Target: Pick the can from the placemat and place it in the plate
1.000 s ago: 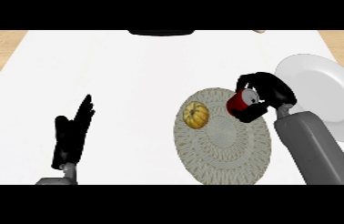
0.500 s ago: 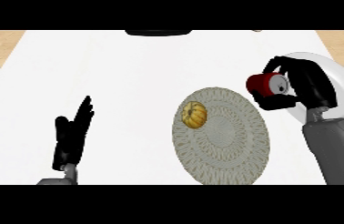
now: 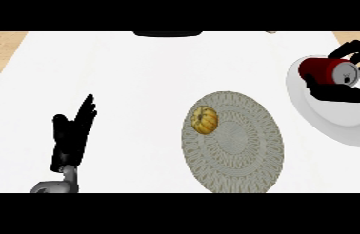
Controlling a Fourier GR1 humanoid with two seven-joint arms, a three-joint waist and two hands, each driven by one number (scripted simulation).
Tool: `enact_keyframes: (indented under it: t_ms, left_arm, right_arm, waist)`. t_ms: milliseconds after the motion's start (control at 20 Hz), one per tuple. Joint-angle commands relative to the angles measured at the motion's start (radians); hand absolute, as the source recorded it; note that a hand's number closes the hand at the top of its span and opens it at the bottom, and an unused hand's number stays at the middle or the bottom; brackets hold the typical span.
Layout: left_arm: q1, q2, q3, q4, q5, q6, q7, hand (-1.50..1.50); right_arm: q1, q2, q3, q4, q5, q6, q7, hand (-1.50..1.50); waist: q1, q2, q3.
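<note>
The right hand curls around the red can, held on its side over the white plate, a rigid, smooth, probably light cylinder best gripped across its body, while the left hand rests open on the bench.

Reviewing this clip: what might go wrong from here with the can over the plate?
The can lies on its side in the right robot hand, so it may roll across the plate once released. The plate runs past the view's right edge, so its far rim cannot be checked.
</note>
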Motion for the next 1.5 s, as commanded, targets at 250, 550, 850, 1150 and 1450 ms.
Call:
enact_keyframes:
  t_ms: [250,550,850,1150,1450]
  left_arm:
    - [0.019,-0.005,0.018,0.065,-0.003,-0.031,-0.082,0.00]
    - [-0.011,-0.038,-0.004,0.081,-0.037,0.001,-0.079,0.00]
    - [0.006,-0.020,0.007,0.038,-0.021,-0.024,-0.055,0.00]
    - [-0.035,-0.034,0.002,0.062,-0.031,-0.013,-0.039,0.00]
    - [0.031,0.001,0.020,-0.003,-0.023,-0.036,-0.053,0.00]
  right_arm:
    - [-0.117,-0.102,-0.137,0.261,-0.030,0.023,-0.054,1.50]
    - [-0.198,-0.142,-0.160,0.628,0.009,-0.090,-0.247,1.50]
    - [-0.246,-0.147,-0.140,0.841,0.012,-0.013,-0.291,1.50]
    - [-0.270,-0.236,-0.131,1.050,0.020,0.143,-0.384,1.50]
    - [-0.290,-0.224,-0.147,1.187,0.003,0.124,-0.601,-1.50]
  waist:
    - [0.010,0.003,0.000]
    - [0.019,0.007,0.001]
    - [0.024,0.008,0.001]
    - [0.029,0.012,0.002]
    - [0.033,0.010,0.003]
